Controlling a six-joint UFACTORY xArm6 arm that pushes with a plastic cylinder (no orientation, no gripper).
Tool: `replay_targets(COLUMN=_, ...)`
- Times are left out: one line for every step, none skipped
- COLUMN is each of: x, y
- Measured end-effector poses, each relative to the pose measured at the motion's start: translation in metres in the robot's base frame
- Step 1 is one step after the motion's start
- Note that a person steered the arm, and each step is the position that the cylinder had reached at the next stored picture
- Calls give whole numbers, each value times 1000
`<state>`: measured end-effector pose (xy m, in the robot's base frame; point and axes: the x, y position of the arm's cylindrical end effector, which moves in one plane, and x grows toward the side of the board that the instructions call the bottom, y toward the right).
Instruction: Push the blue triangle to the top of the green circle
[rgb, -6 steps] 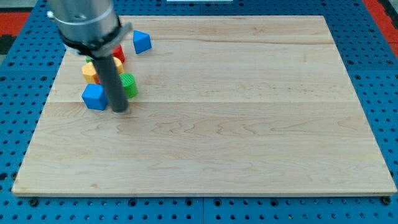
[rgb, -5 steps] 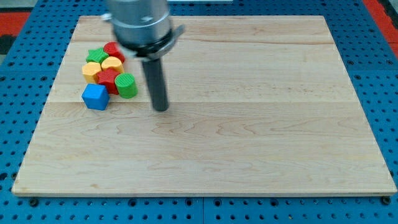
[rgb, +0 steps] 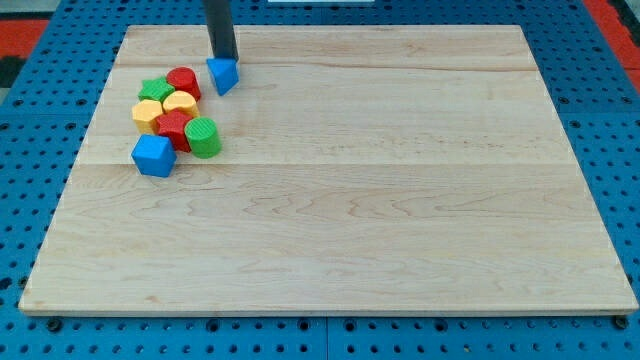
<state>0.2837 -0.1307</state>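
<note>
Camera view shows my tip (rgb: 224, 57) has swung up from mid-board to touch the blue triangle (rgb: 224, 74) from above. No gripper here, just the bare rod, now placed to shove it down toward the green circle (rgb: 203, 137).

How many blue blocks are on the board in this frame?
2: the blue triangle just below my tip near the view's top, and the blue cube at the cluster's lower left.

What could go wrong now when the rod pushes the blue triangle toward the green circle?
1. My tip sits at the top edge of the blue triangle, which has slanted sides; an off-centre push may turn it or let it slip aside.
2. The red cylinder and yellow block lie beside the path; the triangle may hit them and disturb the green circle.
</note>
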Motion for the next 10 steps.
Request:
replay_targets(x=33, y=-8)
replay_targets(x=34, y=-6)
replay_targets(x=34, y=-6)
replay_targets(x=34, y=-6)
replay_targets(x=33, y=-6)
replay_targets(x=32, y=-6)
replay_targets(x=30, y=-6)
replay_targets(x=30, y=-6)
replay_targets(x=25, y=-6)
replay_targets(x=25, y=-1)
